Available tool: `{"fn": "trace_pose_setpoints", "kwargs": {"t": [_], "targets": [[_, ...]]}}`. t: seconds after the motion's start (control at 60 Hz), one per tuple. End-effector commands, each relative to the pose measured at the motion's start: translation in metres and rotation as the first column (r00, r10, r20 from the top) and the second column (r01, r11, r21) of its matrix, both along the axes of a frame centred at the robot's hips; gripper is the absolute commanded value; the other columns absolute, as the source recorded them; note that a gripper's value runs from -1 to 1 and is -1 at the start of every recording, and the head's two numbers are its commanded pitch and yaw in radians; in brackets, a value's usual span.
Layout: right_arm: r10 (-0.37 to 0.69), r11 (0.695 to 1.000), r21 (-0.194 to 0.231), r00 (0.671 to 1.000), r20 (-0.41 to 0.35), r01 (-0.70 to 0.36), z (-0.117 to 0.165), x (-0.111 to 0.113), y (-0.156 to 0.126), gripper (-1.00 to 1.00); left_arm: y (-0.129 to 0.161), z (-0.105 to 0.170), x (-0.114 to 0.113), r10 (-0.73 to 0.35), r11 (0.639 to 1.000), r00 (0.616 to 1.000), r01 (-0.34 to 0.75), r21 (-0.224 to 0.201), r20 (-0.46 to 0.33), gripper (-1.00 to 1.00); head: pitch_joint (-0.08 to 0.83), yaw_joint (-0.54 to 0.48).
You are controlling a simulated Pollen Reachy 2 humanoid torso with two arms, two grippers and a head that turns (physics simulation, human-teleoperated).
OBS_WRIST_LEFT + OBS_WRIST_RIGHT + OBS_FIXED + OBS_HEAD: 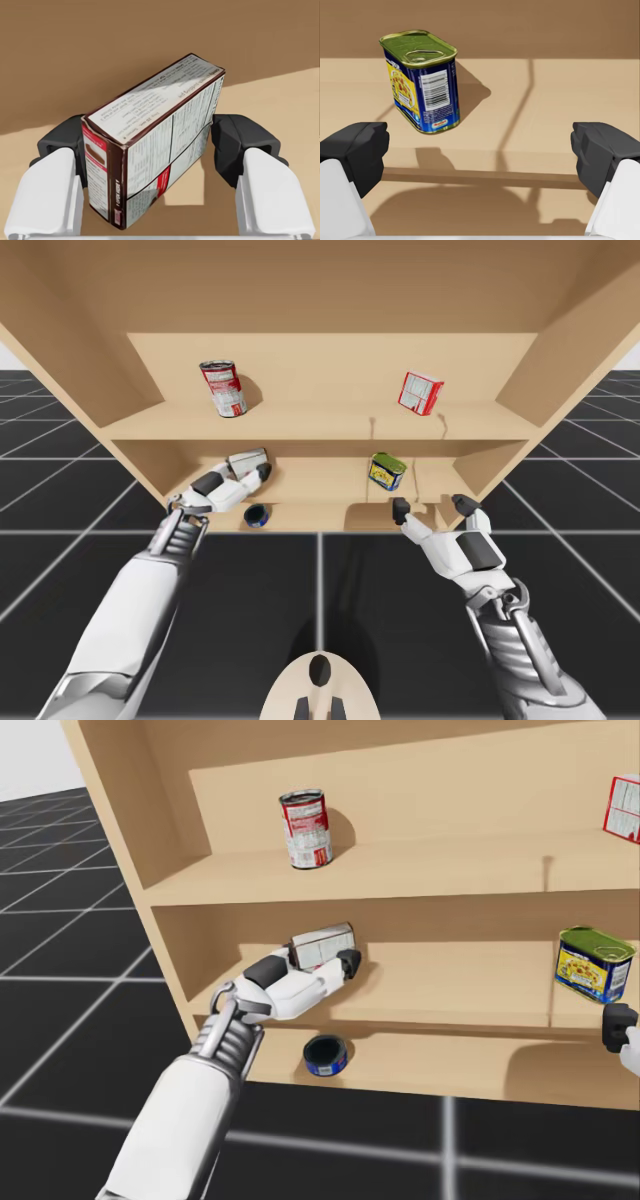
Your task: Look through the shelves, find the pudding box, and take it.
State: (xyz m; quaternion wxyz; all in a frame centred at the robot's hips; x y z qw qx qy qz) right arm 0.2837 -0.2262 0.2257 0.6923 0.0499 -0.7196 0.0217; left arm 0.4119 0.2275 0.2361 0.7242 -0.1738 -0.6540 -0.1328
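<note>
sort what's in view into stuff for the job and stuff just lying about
For the job: pudding box, left pincer shut on it, shelves.
Lying about: red can, red-and-white box, blue-and-yellow tin, small blue can, open right pincer.

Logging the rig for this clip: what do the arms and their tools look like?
My left arm and right arm have smooth white shells with ribbed grey wrists. The left tool and right tool each have two blocky white fingers tipped with black pads.
</note>
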Motion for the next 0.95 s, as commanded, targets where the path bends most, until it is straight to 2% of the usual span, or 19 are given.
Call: {"fn": "trace_pose_setpoints", "kwargs": {"t": [0.017, 0.333, 0.4, 0.533, 0.783, 0.883, 0.95], "targets": [[0.001, 1.000, 0.008, 1.000, -0.002, -0.001, -0.001, 0.000, 0.001, -1.00, -0.006, 0.002, -0.003, -0.019, 1.000, 1.000, 0.020, -0.009, 0.009, 1.00, 0.418, 0.27], [0.001, 1.000, 0.003, 1.000, 0.001, -0.001, -0.001, 0.000, 0.001, -1.00, -0.009, 0.015, -0.020, -0.030, 0.999, 0.997, 0.031, -0.019, 0.067, 1.00, 0.417, 0.27], [0.000, 1.000, 0.002, 1.000, 0.000, 0.000, -0.001, 0.001, 0.001, -1.00, -0.010, 0.021, -0.025, -0.028, 0.999, 0.995, 0.031, -0.031, 0.094, 1.00, 0.415, 0.27], [0.000, 1.000, 0.003, 1.000, -0.001, 0.000, -0.001, 0.001, 0.001, -1.00, -0.008, 0.033, -0.042, -0.024, 0.999, 0.989, 0.028, -0.028, 0.143, 1.00, 0.412, 0.27], [0.003, 1.000, 0.002, 1.000, 0.002, -0.003, 0.000, 0.001, 0.001, -1.00, 0.007, 0.036, -0.095, -0.022, 0.999, 0.980, 0.026, -0.018, 0.198, 1.00, 0.407, 0.27], [0.005, 1.000, 0.002, 1.000, 0.001, -0.005, -0.001, 0.001, 0.001, -1.00, 0.014, 0.035, -0.124, -0.025, 1.000, 0.977, 0.026, -0.002, 0.211, 1.00, 0.406, 0.27], [0.007, 1.000, 0.005, 1.000, -0.002, -0.007, -0.001, 0.001, 0.001, -1.00, 0.018, 0.034, -0.151, -0.027, 0.999, 0.976, 0.030, -0.013, 0.218, 1.00, 0.406, 0.27]]}}
